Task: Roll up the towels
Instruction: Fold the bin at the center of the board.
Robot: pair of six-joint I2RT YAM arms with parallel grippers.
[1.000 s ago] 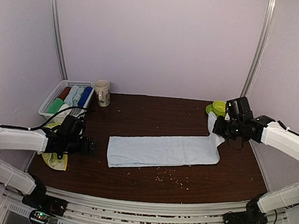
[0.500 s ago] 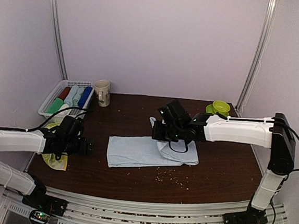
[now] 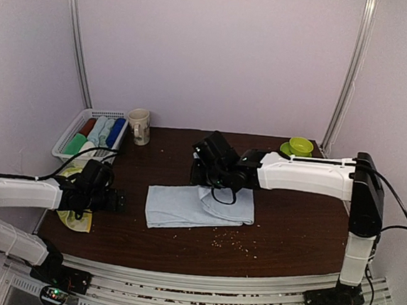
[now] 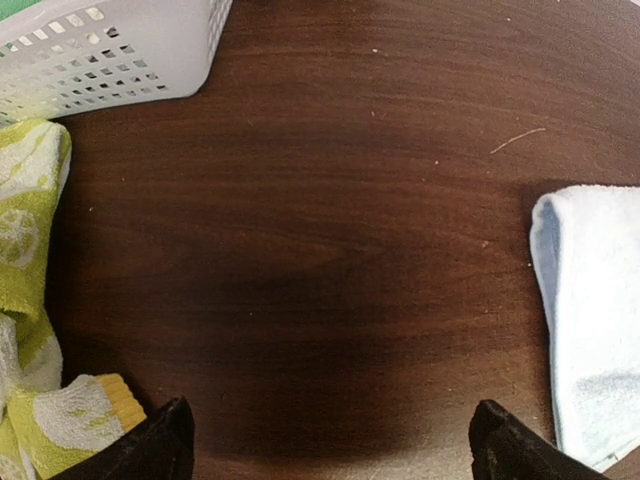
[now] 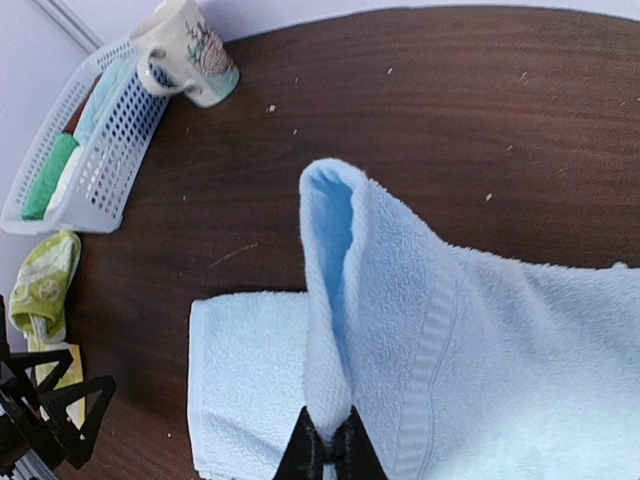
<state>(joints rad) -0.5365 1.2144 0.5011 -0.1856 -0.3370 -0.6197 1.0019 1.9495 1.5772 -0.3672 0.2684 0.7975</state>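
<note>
Towel (image 5: 480,330) (pale blue) pinched in right hand (image 5: 325,447).

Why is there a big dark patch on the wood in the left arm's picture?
Left wrist view: that patch looks like a shadow on the table under the open left pincer, whose tips are blurred. Right wrist view: sharp on the pale blue towel in the right pincer; the table's edge bows, a wide-lens effect. Top view: even light, no glare.
</note>
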